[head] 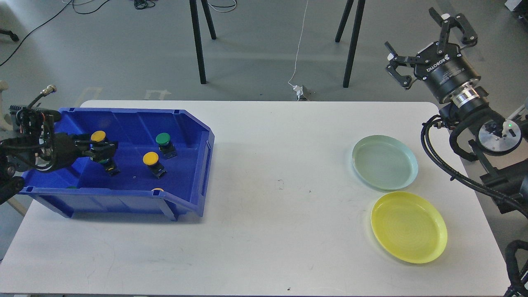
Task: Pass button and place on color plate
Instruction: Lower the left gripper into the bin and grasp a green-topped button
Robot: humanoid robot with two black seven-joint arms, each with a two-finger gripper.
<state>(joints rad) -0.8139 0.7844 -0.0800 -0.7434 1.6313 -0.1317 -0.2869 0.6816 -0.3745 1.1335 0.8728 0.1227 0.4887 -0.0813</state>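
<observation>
Yellow plate (408, 227) nearest; left tool (101, 149) open beside yellow button (98, 136) inside blue bin (194, 165); right tool (429, 45) spread wide, empty.

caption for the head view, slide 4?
Left gripper is open beside a yellow button in the blue bin; right gripper waits open above green plate and yellow plate.

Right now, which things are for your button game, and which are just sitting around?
For the job:
- blue bin
- yellow button and green button inside it
- another yellow button at my left gripper
- green plate
- yellow plate
- right gripper, open and raised

Just lying about:
- black stand legs
- white cable on the floor
</observation>
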